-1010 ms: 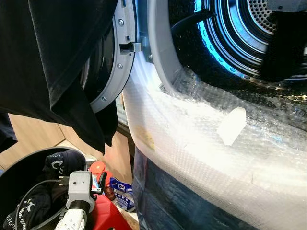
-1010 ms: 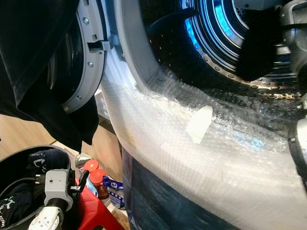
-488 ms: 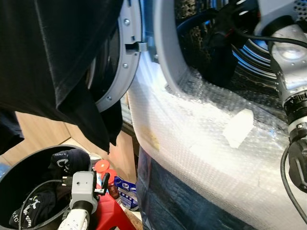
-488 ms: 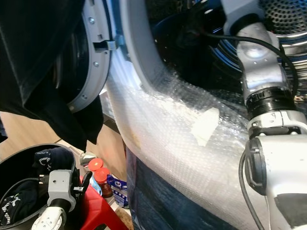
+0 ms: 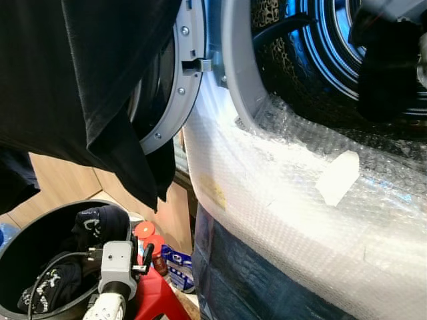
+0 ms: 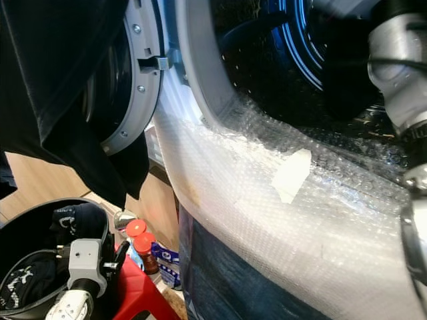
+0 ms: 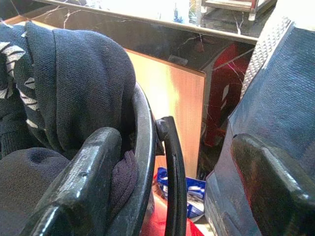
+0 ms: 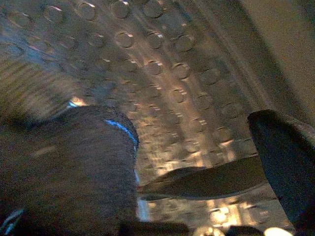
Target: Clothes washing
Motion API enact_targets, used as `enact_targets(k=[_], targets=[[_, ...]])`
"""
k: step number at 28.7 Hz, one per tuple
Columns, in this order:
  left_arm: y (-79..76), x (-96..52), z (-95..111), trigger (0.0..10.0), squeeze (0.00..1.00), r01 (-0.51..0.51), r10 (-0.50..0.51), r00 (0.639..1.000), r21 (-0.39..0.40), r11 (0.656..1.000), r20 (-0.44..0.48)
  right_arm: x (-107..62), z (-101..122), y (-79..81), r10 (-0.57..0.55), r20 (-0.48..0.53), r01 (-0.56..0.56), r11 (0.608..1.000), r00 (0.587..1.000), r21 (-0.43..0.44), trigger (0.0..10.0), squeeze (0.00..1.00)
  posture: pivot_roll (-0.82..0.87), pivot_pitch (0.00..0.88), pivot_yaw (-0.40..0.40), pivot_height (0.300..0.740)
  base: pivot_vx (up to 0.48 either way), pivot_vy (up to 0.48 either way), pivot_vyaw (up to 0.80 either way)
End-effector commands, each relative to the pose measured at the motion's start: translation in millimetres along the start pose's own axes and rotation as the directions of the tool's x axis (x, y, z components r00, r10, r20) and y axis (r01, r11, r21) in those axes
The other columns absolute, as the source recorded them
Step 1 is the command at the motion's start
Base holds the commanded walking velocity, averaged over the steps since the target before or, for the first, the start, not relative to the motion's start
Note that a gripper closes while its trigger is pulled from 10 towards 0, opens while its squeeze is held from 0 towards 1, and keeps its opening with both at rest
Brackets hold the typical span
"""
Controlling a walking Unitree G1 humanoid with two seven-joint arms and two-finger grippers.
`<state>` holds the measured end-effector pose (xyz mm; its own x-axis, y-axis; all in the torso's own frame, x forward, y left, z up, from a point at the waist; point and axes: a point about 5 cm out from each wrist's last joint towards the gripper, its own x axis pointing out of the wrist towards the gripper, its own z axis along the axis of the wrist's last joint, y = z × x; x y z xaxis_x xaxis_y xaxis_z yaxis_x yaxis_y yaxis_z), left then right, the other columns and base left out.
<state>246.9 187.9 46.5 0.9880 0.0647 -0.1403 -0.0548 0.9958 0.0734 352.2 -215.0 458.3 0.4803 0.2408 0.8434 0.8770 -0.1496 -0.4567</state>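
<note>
Change: my right gripper (image 8: 197,187), arm pulled back half a second ago, again reaches into drum (image 5: 333,40), upper right.
Right jaws: open, dark garment (image 5: 390,73) hanging on one finger, not dropped.
Left gripper (image 7: 167,162): jaws spread, over basket (image 5: 27,227), lower left.

The large black cloth (image 5: 80,87) draped over the round grey washer door (image 5: 175,93) runs off the top and left edges and hides most of the door. The right wrist view is motion-blurred, leaving the dark garment (image 8: 69,167) against the dimpled steel drum wall (image 8: 162,64) indistinct. The black round laundry basket (image 5: 20,247) is cut off at the bottom edge.
</note>
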Motion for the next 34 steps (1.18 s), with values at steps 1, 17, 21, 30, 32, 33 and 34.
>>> enact_targets(k=[1,17,21,30,32,33,34], targets=[[-2.3,-1.9,-7.1,10.0,0.00,0.013,-0.013,0.999,0.010,1.000,-0.039,0.5,-6.1,-7.1,-0.032,0.000,0.032,0.996,0.999,-0.081,10.0,0.00,0.12,0.000,0.009,0.740,0.000,0.000,0.00],[-2.8,-3.3,-8.1,10.0,0.00,0.023,-0.023,0.999,0.006,1.000,-0.041,-10.9,20.1,13.0,0.342,-0.073,0.096,-0.051,0.937,0.994,10.0,0.00,0.12,0.000,0.010,0.740,0.000,0.000,0.00],[-3.5,-3.5,-8.1,10.0,0.00,0.028,-0.028,0.999,0.004,1.000,-0.040,-12.1,37.6,6.6,0.324,0.044,0.054,-0.286,0.945,0.957,10.0,0.00,0.12,0.000,0.013,0.740,0.000,0.000,0.00],[-4.5,-5.1,-9.2,10.0,0.00,0.033,-0.033,0.999,-0.006,0.999,-0.039,-20.5,45.3,-27.7,0.175,0.164,-0.044,-0.542,0.971,0.839,10.0,0.00,0.12,0.000,0.005,0.740,0.000,0.000,0.00],[-5.6,-6.1,-10.3,10.0,0.00,0.037,-0.038,0.998,-0.007,0.999,-0.042,-27.6,44.8,-29.2,0.165,0.194,-0.073,-0.551,0.967,0.831,10.0,0.00,0.12,0.000,0.004,0.740,0.000,0.000,0.00],[-5.6,-6.1,-10.3,10.0,0.00,0.037,-0.038,0.998,-0.007,0.999,-0.042,-27.6,44.8,-29.2,0.165,0.194,-0.073,-0.551,0.967,0.831,10.0,0.00,0.12,0.000,0.004,0.740,0.000,0.000,0.00],[-6.2,-6.2,-10.6,10.0,0.00,0.041,-0.042,0.998,-0.007,0.999,-0.043,-31.1,44.2,-25.1,0.205,0.187,-0.047,-0.545,0.961,0.837,10.0,0.00,0.12,0.000,0.004,0.740,0.000,0.000,0.00]])
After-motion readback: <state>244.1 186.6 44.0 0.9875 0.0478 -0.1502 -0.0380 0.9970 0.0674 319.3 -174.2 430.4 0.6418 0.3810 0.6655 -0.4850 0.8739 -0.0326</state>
